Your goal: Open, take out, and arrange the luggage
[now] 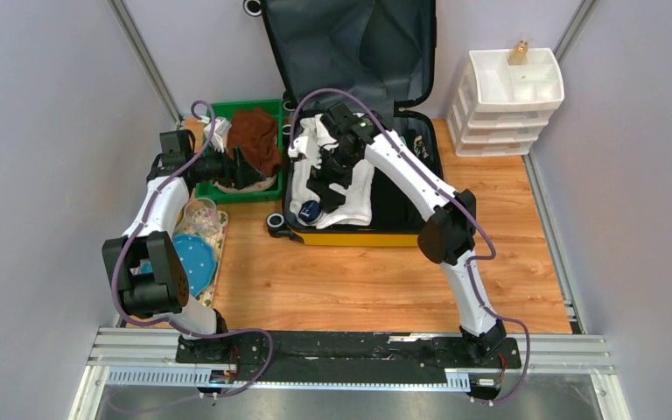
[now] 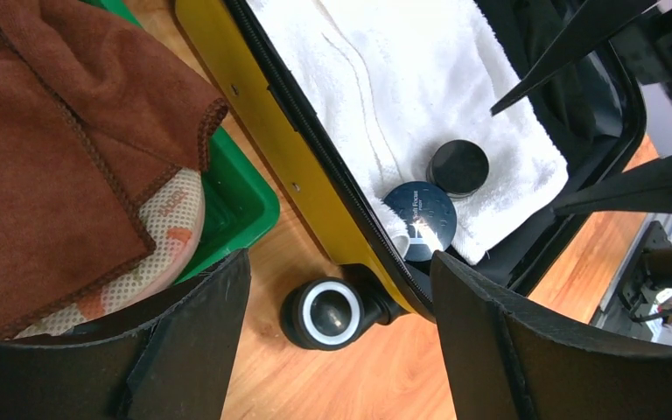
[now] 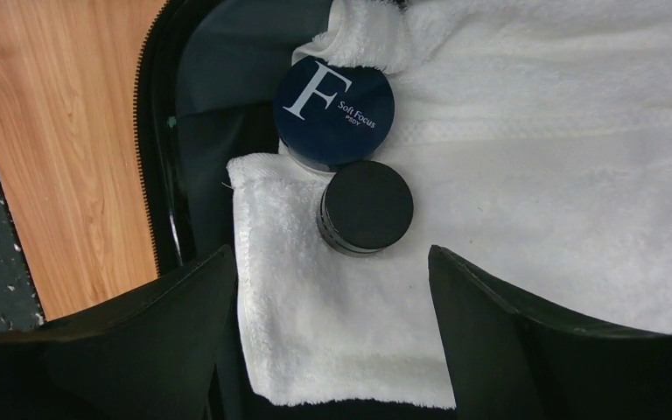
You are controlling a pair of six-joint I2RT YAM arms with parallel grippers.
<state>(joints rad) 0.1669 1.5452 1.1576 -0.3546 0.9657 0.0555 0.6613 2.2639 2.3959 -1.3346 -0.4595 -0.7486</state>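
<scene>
I'm seeing the left claw (image 2: 337, 289) wide open and empty over the green tray (image 1: 227, 194), beside the luggage (image 1: 363, 236) lying open mid-counter. The right claw (image 3: 332, 271), also spread and empty, is hovering above 2 jars (image 3: 366, 207) on a white towel (image 3: 534, 175). Closing low is risking a snagged towel, and the luggage's left wall is crowding the jars.

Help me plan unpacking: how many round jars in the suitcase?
2, inside the suitcase: a navy-lidded jar at the white towel's edge, a black-lidded jar beside it; more may hide underneath.
</scene>
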